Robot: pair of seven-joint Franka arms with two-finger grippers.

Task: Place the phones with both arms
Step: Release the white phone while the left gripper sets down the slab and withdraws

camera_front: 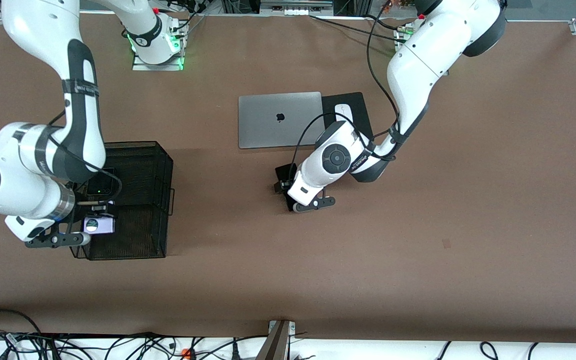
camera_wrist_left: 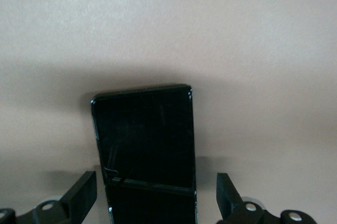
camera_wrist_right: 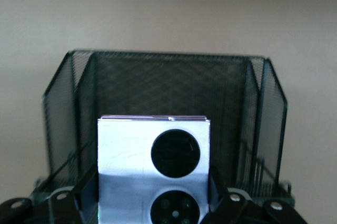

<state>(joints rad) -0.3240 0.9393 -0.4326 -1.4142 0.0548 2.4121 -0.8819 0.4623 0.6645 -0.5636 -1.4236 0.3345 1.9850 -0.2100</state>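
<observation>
My right gripper (camera_front: 99, 220) (camera_wrist_right: 154, 187) is shut on the lavender-white phone (camera_front: 102, 226) (camera_wrist_right: 126, 150), which has two black circles. It holds the phone over the black mesh basket (camera_front: 163, 200) (camera_wrist_right: 158, 84) at the right arm's end of the table. In the basket lies a small squarish black phone (camera_front: 100, 186), partly hidden by the right arm. My left gripper (camera_front: 284, 187) (camera_wrist_left: 156, 195) stands open low over the long black phone (camera_front: 283, 172) (camera_wrist_left: 145, 140), which lies on the table. Its fingers (camera_wrist_left: 83, 195) flank the slab with a gap on each side.
A closed grey laptop (camera_front: 279, 120) lies farther from the front camera than the black slab. Beside it a white mouse (camera_front: 343, 111) rests on a black pad (camera_front: 355, 102). Cables run along the table's front edge.
</observation>
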